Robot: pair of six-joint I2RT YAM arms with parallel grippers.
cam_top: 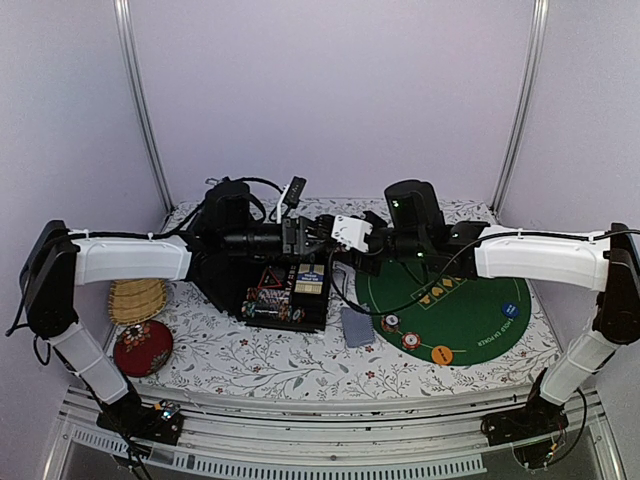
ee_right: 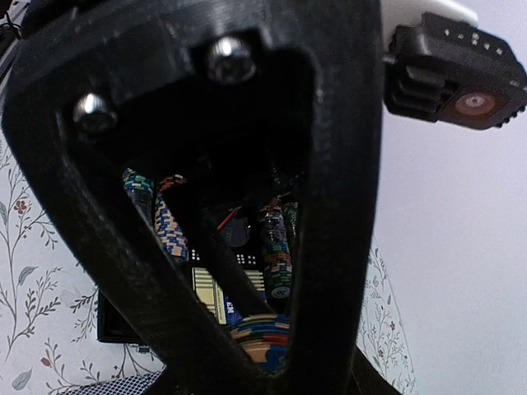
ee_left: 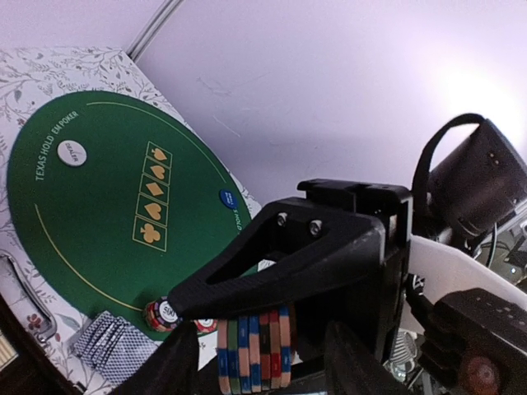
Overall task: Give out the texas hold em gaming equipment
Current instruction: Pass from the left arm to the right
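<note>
Two metal poles [cam_top: 141, 105] run up the pale lilac walls behind a table covered by a white cloth [cam_top: 270, 365] printed with sprigs and small flowers.

An open black case [cam_top: 325, 305] sits mid-table. Inside it, rows of poker chips [cam_top: 272, 288] lie on edge, with a blue and yellow card box [cam_top: 308, 280] at their right. A woven basket [cam_top: 137, 298] lies to the left of the case, and a red round cushion [cam_top: 143, 347] sits nearer than it, also to the case's left. Neither shows any contents.

To the right of the case lies the green felt mat [cam_top: 470, 320]. It carries two loose chips [cam_top: 390, 322] on the edge closest to the case, an orange disc [cam_top: 441, 353] beyond them, a blue disc [cam_top: 510, 309] farther right and a white disc [ee_left: 72, 153]. The grey-blue-backed playing cards [cam_top: 357, 326] rest on the cloth between the case and the mat, just off the case's near right corner.

Both grippers meet in the air above the case's far edge. A stack of poker chips [ee_left: 255, 354] hangs there on its side. The left gripper [ee_left: 262, 372] is released, its fingers [ee_left: 177, 366] standing clear of the stack's ends. The right gripper [cam_top: 322, 240] grasps the stack, one finger lying across the chips' striped rims.
</note>
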